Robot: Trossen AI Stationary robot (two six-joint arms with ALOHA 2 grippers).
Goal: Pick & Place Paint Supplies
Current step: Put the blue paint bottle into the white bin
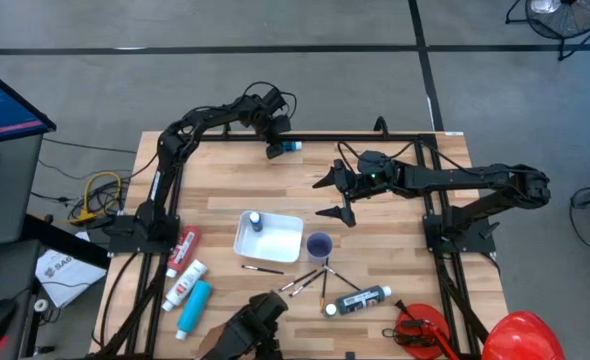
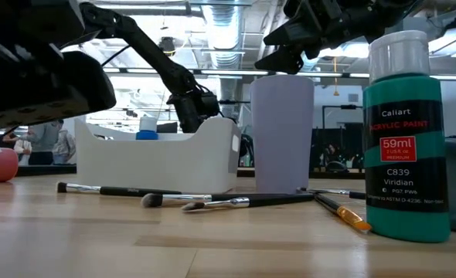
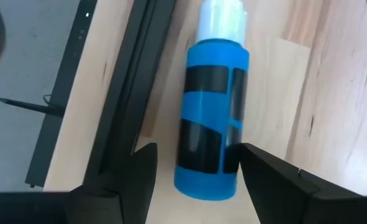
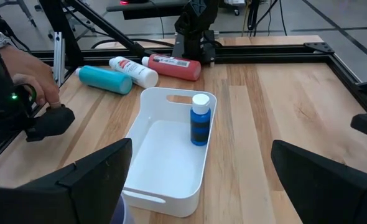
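left gripper | spread around blue bottle lying at the table's far edge, not yet pinched | risk: bottle gets rolled against the black frame rail if fingers close off-centre | right gripper | held wide open, empty, raised beside white bin

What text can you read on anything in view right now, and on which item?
On the green paint bottle, low view:
"Caliart"
"ACRYLIC PAINT"
"59ml"
"C839"
"Viridian"
Smaller print under "59ml" and below "Viridian": too small to read.
Red tube and white tube labels: blurred.
Blue bottle label: no readable text.
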